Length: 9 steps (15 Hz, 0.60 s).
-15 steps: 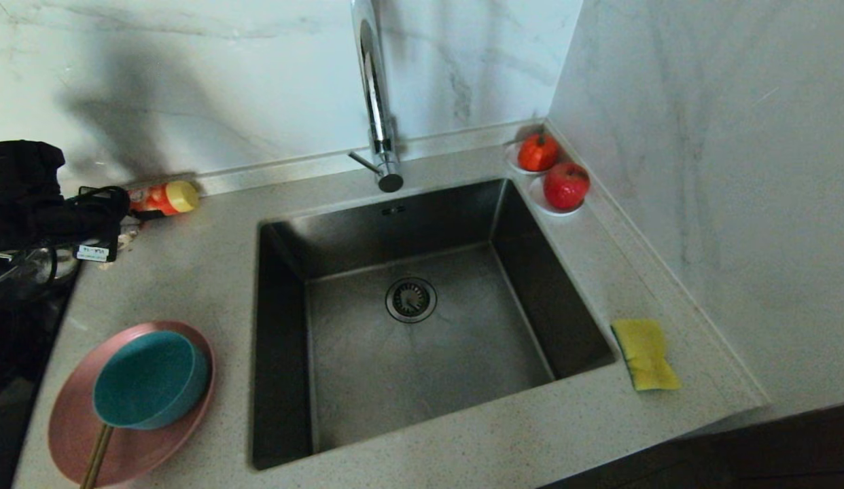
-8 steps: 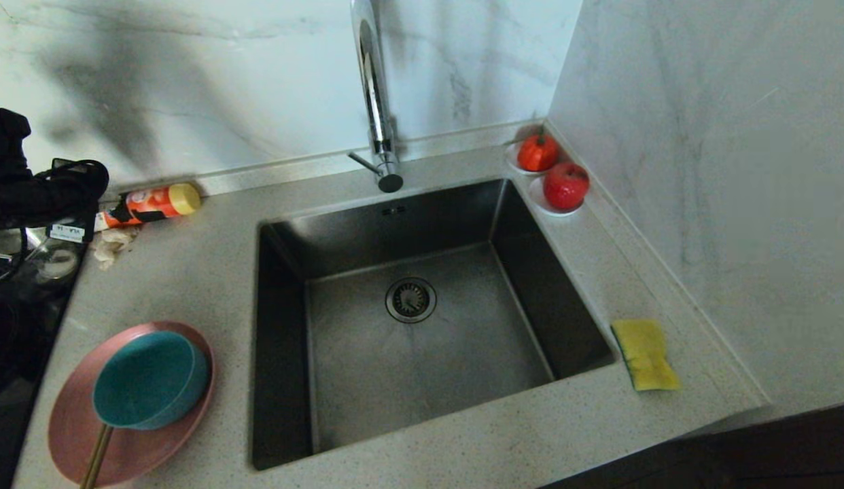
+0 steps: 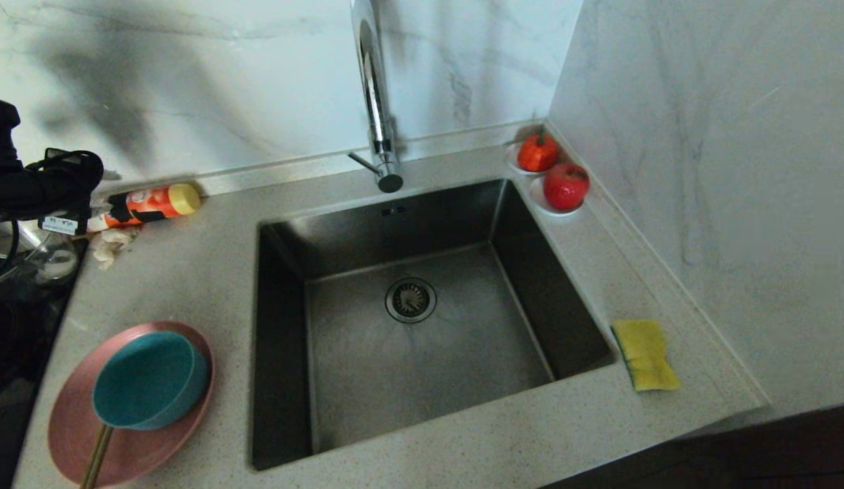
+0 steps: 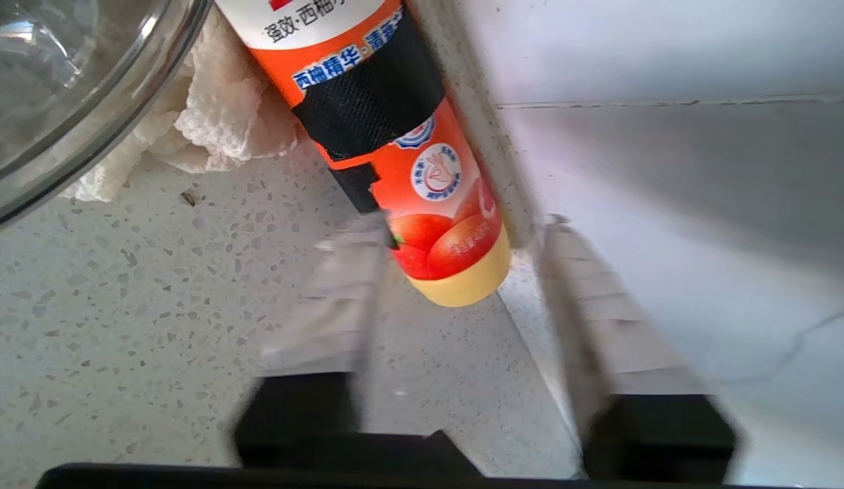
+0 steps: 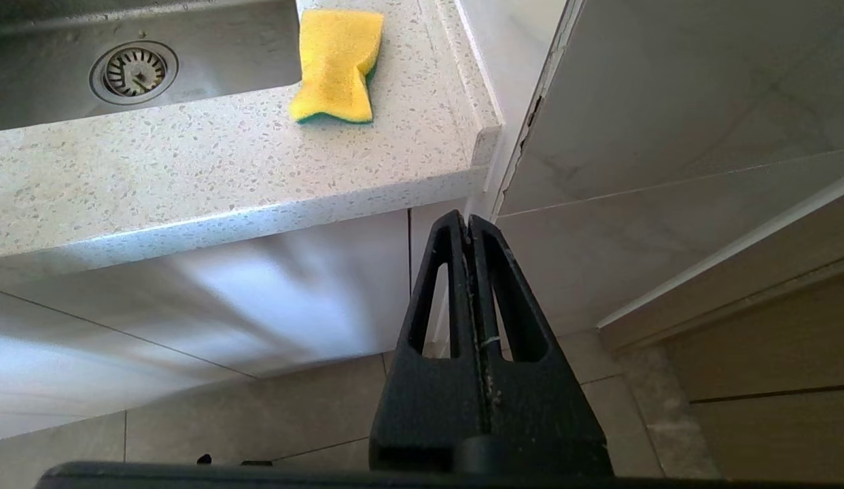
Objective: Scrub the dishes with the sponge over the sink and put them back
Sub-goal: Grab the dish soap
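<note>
Head view gave you the sink (image 3: 408, 326) mid-counter, then the pink plate (image 3: 75, 435) to its left, carrying the teal bowl (image 3: 150, 380) and a wooden stick (image 3: 96, 455); the sponge (image 3: 645, 353) lay on the counter right of the basin. Likely the plate would be stiff and slick, best pinched at its rim; the sponge soft and light, best squeezed across its middle. Your left gripper (image 4: 456, 285) stood released around the detergent bottle (image 4: 401, 149), holding nothing. Your right gripper (image 5: 471, 231) hung clenched and empty below the counter.
</note>
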{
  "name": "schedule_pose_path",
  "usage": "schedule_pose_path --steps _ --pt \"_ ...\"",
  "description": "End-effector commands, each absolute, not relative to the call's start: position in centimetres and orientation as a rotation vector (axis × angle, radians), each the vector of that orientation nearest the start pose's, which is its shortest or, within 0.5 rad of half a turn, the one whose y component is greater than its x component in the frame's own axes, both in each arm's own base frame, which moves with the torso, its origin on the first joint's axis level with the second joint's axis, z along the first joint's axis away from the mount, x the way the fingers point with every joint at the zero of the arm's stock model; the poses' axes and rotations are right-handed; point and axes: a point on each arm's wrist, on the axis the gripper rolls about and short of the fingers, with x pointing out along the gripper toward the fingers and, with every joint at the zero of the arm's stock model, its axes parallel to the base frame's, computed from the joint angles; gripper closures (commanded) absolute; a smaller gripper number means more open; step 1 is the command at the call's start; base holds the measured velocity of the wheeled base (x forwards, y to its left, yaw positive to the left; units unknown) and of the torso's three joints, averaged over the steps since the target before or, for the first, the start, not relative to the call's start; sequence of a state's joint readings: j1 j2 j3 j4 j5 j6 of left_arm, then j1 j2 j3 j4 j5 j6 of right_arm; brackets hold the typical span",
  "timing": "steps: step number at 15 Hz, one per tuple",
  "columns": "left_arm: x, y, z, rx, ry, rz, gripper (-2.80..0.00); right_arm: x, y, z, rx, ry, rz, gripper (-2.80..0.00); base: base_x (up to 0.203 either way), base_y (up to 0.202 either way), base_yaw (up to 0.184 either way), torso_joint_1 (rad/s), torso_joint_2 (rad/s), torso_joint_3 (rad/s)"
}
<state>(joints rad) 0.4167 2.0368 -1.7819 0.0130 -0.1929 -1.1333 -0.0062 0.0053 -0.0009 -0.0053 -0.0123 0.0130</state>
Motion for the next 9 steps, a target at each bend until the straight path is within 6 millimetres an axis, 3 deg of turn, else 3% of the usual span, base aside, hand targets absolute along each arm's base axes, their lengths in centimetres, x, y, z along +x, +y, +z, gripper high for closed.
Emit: schedule_pose_path --steps 1,9 --pt "38.5 16.5 27.4 -1.222 0.089 0.351 -2.8 -2.2 0.0 7.7 0.014 -0.002 -0.018 0.0 0.0 0.0 0.0 0.0 0.0 0.0" --pt "39.5 16.7 24.9 -1.312 0.047 0.424 -2.8 -2.2 0.0 7.7 0.012 -0.001 -0.018 0.0 0.0 0.0 0.0 0.0 0.0 0.0"
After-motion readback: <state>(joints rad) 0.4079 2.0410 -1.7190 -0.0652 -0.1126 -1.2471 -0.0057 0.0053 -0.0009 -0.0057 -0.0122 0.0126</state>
